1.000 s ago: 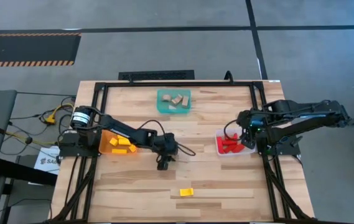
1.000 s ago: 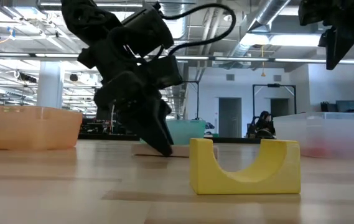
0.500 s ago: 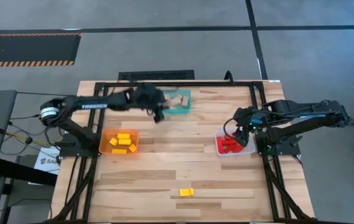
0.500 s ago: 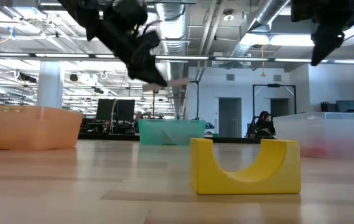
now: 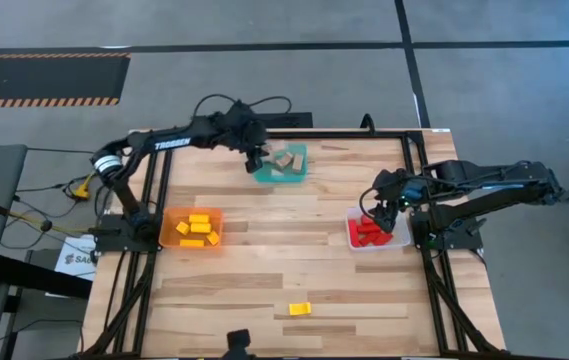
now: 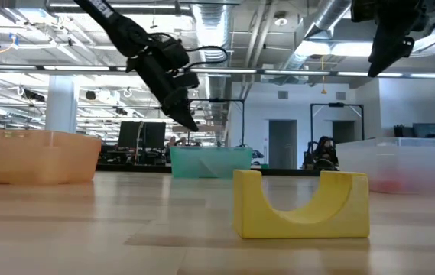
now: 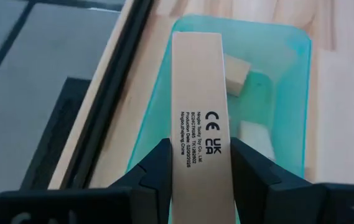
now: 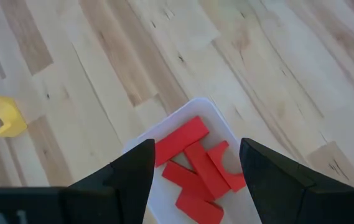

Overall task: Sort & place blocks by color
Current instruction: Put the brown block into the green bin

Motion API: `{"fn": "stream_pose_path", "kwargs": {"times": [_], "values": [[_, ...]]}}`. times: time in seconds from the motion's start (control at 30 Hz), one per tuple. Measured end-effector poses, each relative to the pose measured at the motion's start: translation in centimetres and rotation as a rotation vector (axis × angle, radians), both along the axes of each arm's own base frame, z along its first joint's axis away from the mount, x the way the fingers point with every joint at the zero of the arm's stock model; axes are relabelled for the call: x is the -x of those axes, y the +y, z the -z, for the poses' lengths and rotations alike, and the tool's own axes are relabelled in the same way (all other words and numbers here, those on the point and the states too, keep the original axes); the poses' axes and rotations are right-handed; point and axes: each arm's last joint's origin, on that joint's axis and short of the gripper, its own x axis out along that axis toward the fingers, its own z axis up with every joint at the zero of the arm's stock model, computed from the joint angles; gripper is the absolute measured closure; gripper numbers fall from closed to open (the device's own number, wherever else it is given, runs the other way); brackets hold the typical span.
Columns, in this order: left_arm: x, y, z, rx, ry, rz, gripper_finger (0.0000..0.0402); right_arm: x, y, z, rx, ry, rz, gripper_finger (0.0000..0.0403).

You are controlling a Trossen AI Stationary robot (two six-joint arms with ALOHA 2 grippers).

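Observation:
My left gripper (image 5: 257,160) hangs over the left edge of the teal bin (image 5: 281,163) at the table's far side, shut on a tan wooden bar (image 7: 198,112). Tan blocks (image 7: 237,73) lie in that bin. Over the clear bin (image 5: 372,230) of red blocks (image 8: 195,168) my right gripper (image 5: 376,205) stands open, holding nothing. A yellow arch block (image 5: 299,309) rests on its flat base near the front edge, arch opening up in the low view (image 6: 301,202). Yellow blocks fill the orange bin (image 5: 192,228). My left gripper pinches the tan bar between its two fingers (image 7: 158,168) by its two long sides at one end (image 7: 198,162). The fingers slant down from the table's left and lie along the bar. The bar is lifted clear, its free end (image 7: 196,43) sticking out over the teal bin.
A black frame (image 5: 254,121) runs along the table's far edge just behind the teal bin. Bare wood lies between the three bins and around the yellow arch. The low view shows the orange bin (image 6: 34,156) at left and the clear bin (image 6: 416,164) at right.
My left gripper has risen from the table's middle beside the orange bin and swung to the far edge above the teal bin, staying shut on the tan bar, which has come up off the wood. My right gripper has tipped a little in place.

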Motion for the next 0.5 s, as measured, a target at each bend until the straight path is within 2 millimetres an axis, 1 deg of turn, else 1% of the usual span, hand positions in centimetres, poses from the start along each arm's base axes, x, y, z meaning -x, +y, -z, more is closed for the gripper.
{"fn": "stream_pose_path", "kwargs": {"times": [0.17,0.3,0.37,0.5], "values": [[-1.7,0.3,-0.2,0.037,-0.019,0.084,0.0307,0.0,0.0,0.0,0.001,-0.001,0.001,0.0148],[-2.0,-0.1,0.1,0.023,0.003,0.105,0.0305,0.0,0.0,0.0,0.001,-0.001,0.002,0.0148],[-2.1,-0.2,0.0,0.036,-0.002,0.079,0.0284,0.0,0.0,0.0,0.001,-0.001,0.002,0.0148],[-2.2,-0.1,-0.1,0.048,-0.027,0.049,0.0210,0.0,-0.1,0.0,0.018,-0.002,0.012,0.0148]]}}
